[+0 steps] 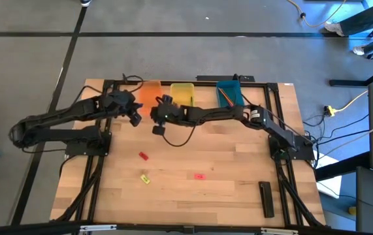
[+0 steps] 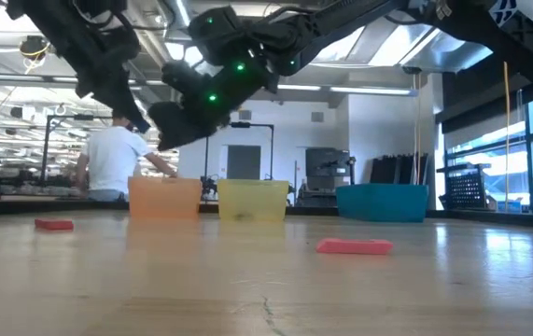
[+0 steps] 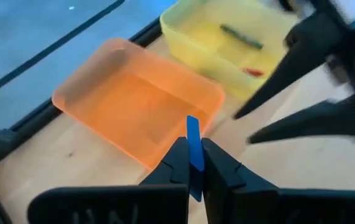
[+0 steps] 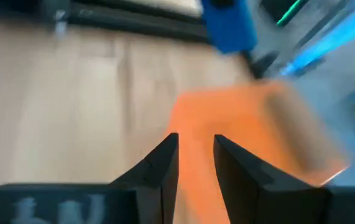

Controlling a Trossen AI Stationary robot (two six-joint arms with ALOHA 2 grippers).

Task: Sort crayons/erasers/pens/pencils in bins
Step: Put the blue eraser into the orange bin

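Note:
My left gripper [image 3: 193, 163] is shut on a small blue eraser [image 3: 193, 140], above the table just in front of the orange bin [image 3: 137, 106]. My right gripper [image 4: 196, 155] reaches across from the right and hangs close by, open with nothing between its fingers; the left wrist view shows its fingers [image 3: 270, 93]. In the yellow bin [image 1: 181, 93] lie a green crayon [image 3: 242, 37] and a reddish one [image 3: 252, 72]. The teal bin [image 1: 228, 93] holds an orange pencil [image 1: 225, 96]. Red [image 1: 143, 155], yellow [image 1: 145, 178] and pink [image 1: 199, 175] erasers lie flat on the table. My left gripper pinches the blue eraser between its two fingers by its lower part [image 3: 195, 163]. The eraser's free end [image 3: 192, 122] sticks out past the fingertips. The eraser is lifted clear of the table, in front of the orange bin's near wall.
A long black flat bar [image 1: 266, 198] lies near the table's front right corner. The three bins stand in a row along the far edge. A person in a white shirt [image 2: 112, 159] stands in the room behind the table. Bare wood lies between the erasers and the bins.

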